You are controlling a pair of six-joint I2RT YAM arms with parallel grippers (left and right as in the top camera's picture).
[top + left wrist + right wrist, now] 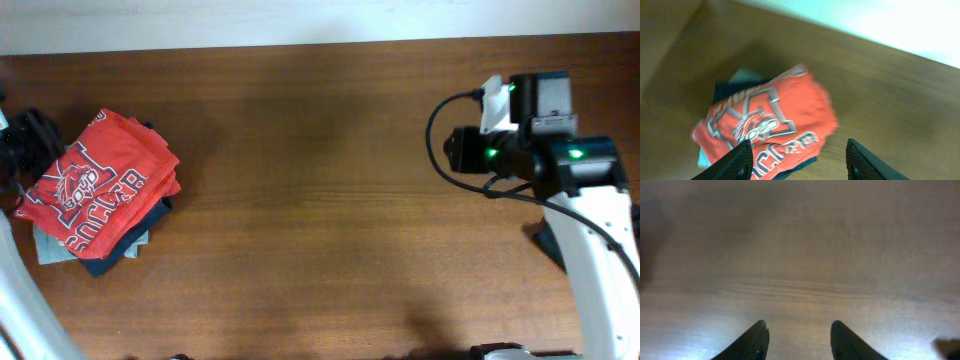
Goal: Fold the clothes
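Three layers show in the pile of clothes [95, 200] at the left end of the tabletop [320, 200]. Only the top one can be read: a crumpled red tee [100, 180] with a white crest and "SOCCER" lettering. Under it, a dark navy piece [108, 264] and a pale grey-blue piece [50, 248] poke out at the edges. Too little of either shows to tell what garments they are.

The left wrist view is smeared, and the print's lower part is cut off behind the fingers [742, 162]. The left claw [800, 165] hangs above the tee, released, its black tapered fingers spread with nothing between them. From overhead, that arm is mostly cropped by the frame's left edge.

The right claw [799, 342] is released too, well apart from the pile. Its dark fingers are parted over bare, glossy brown wood grain, and their bases run off the bottom edge.
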